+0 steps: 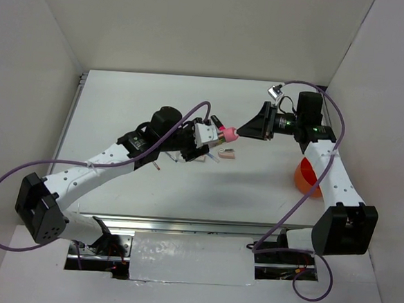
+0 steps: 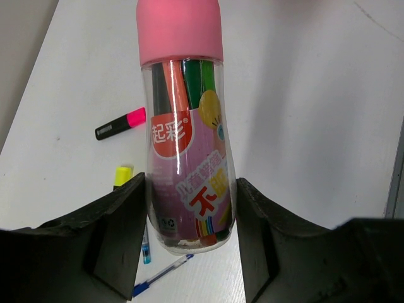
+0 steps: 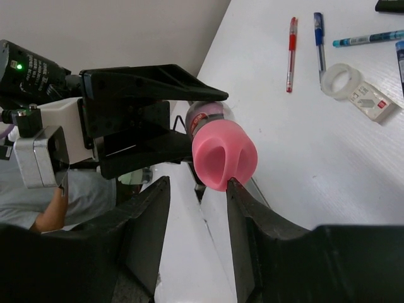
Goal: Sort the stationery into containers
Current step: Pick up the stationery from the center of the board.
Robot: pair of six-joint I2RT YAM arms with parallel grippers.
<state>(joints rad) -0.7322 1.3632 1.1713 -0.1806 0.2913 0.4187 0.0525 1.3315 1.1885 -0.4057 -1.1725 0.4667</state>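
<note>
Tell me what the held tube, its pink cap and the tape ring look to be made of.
Tube: clear glossy plastic, likely; the markers show through it and a highlight streak runs down the wall.
Pink cap: opaque matte material, plastic or soft rubber; no sharp glints.
Tape ring: translucent whitish film with a slight sheen, probably plastic tape.

The left arm [image 1: 93, 170] and right arm [image 1: 331, 171] had white shells with black joints and blocky black bases. A purple cable [image 1: 300, 82] looped beside each, and the fingers [image 2: 117, 237] were broad, matte black wedges.
</note>
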